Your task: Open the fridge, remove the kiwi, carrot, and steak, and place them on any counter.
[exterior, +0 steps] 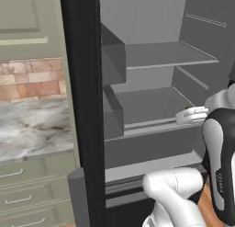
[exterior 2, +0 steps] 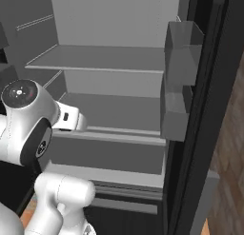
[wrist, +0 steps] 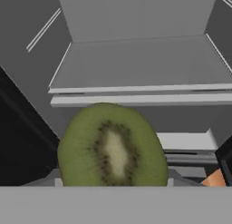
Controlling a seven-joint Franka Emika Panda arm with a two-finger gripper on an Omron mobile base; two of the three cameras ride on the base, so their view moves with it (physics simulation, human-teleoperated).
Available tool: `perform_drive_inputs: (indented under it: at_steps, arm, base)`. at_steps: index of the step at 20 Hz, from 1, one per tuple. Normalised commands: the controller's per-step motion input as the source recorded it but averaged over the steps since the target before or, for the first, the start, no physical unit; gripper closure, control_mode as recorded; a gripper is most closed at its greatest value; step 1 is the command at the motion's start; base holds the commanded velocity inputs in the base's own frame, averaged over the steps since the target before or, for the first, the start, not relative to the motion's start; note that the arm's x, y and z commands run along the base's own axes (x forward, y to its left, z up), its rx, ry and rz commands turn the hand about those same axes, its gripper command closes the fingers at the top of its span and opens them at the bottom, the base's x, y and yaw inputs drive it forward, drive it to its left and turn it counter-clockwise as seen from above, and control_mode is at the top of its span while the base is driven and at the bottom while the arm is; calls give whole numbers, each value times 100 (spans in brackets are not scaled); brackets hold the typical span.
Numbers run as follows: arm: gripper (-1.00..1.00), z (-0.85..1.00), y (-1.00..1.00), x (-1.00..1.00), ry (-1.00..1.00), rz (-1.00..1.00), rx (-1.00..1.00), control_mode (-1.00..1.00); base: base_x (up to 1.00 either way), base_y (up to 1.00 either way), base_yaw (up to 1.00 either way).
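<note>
Jaws part-closed around the kiwi [wrist: 112,148], before the fridge [wrist: 140,66] shelves.

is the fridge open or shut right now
Open: the fridge door is swung wide, showing the grey shelves and door bins inside.

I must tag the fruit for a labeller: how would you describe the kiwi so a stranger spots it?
Start at the open black fridge with its light grey shelves. In the hand view, the kiwi sits close up in front of the shelf edges. It is a halved green oval with a pale core ringed by dark seeds, the one green thing among grey.
</note>
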Motion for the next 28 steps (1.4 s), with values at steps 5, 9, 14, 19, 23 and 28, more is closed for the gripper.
perform_drive_inputs:
  at_steps: [5, 9, 14, 19, 23, 28]
  arm:
    - [100, 0, 0, 0, 0, 0, 0, 100]
    - [100, 0, 0, 0, 0, 0, 0, 100]
    - [100, 0, 0, 0, 0, 0, 0, 100]
    - [100, 0, 0, 0, 0, 0, 0, 100]
    - [100, 0, 0, 0, 0, 0, 0, 100]
    - [100, 0, 0, 0, 0, 0, 0, 100]
  base:
    - [-100, 0, 0]
    - [-100, 3, 1]
    - [-77, 82, 1]
    - [-48, 100, 0]
    - [-4, 100, -12]
    - [13, 88, -17]
